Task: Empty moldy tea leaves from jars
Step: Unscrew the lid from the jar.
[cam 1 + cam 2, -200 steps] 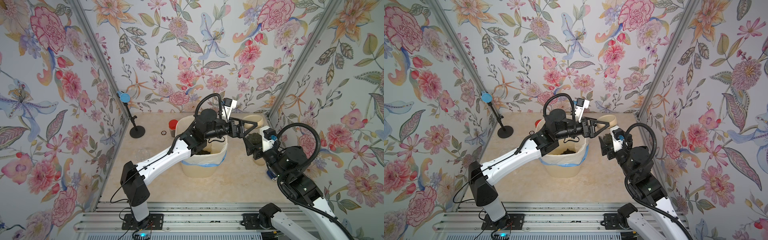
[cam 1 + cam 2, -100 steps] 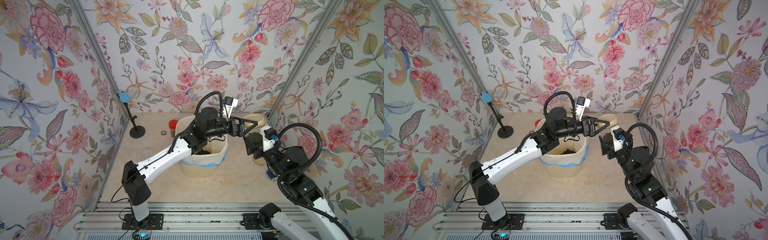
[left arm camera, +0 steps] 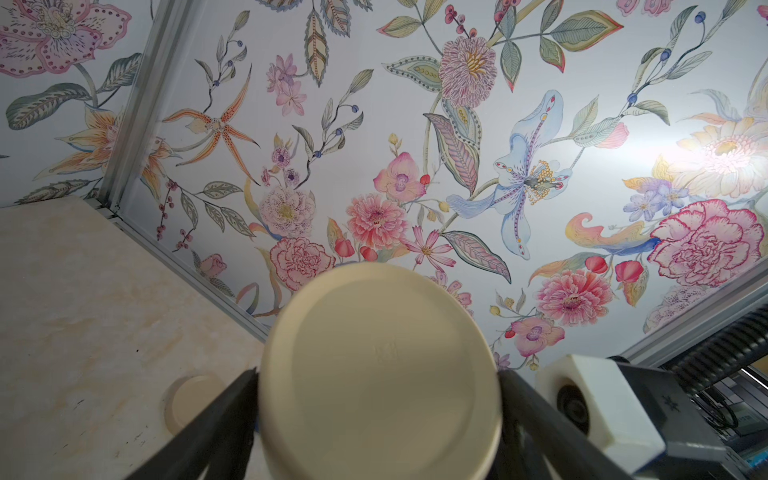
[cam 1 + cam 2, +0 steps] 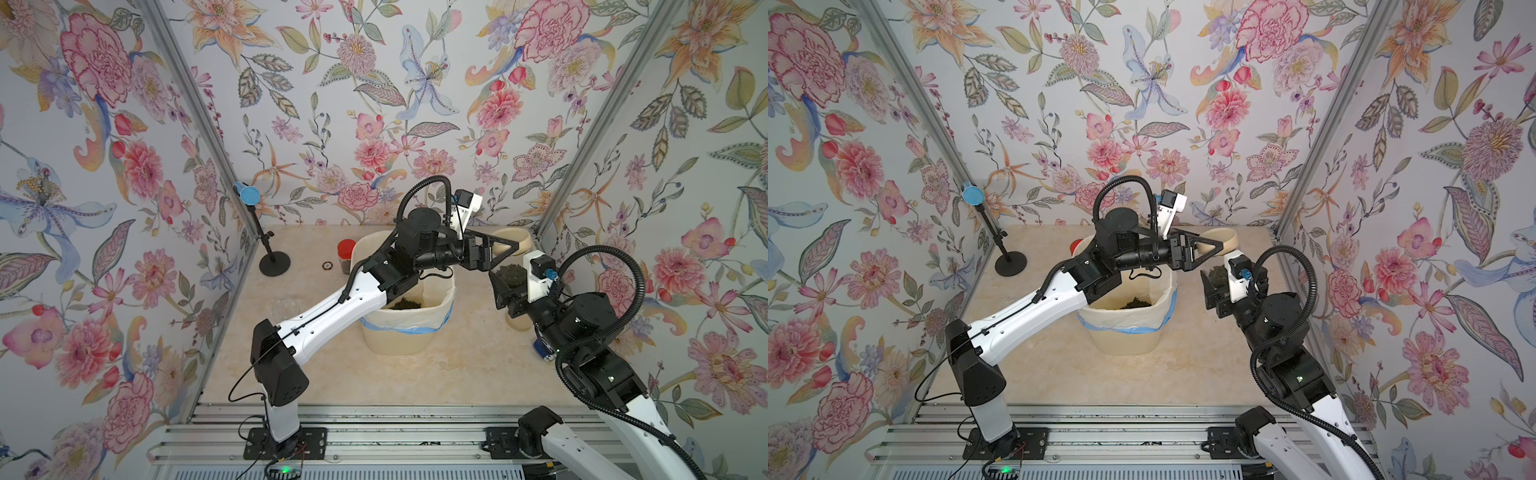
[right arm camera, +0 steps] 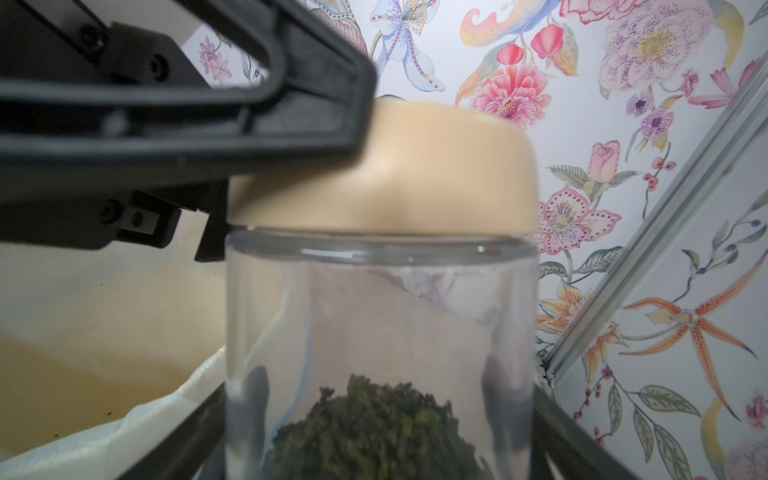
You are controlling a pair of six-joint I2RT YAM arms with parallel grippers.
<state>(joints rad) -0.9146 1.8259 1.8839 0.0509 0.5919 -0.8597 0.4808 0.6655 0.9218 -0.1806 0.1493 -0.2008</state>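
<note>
My right gripper [image 5: 378, 419] is shut on a squat clear jar [image 5: 374, 316], held tilted in the air right of the bin. A dark heap of tea leaves [image 5: 374, 432] lies inside it, also seen in both top views [image 4: 510, 275] [image 4: 1217, 275]. A beige lid [image 5: 415, 174] sits on the jar's mouth. My left gripper [image 3: 378, 374] reaches over the bin and is shut on that lid [image 3: 378, 365], one finger on each side. A narrower jar with a red cap [image 4: 345, 254] stands behind the bin. An empty clear jar [image 4: 286, 307] stands on the table at the left.
The cream bin [image 4: 399, 336] with a white liner stands mid-table, more tea leaves [image 4: 405, 304] in it. A loose beige lid [image 3: 187, 399] lies on the table near the right wall. A black stand [image 4: 274, 264] and a small ring [image 4: 328, 264] sit at the back left.
My left gripper's fingers have closed in onto the lid of the jar that the right gripper holds. Both arms have hardly shifted.
</note>
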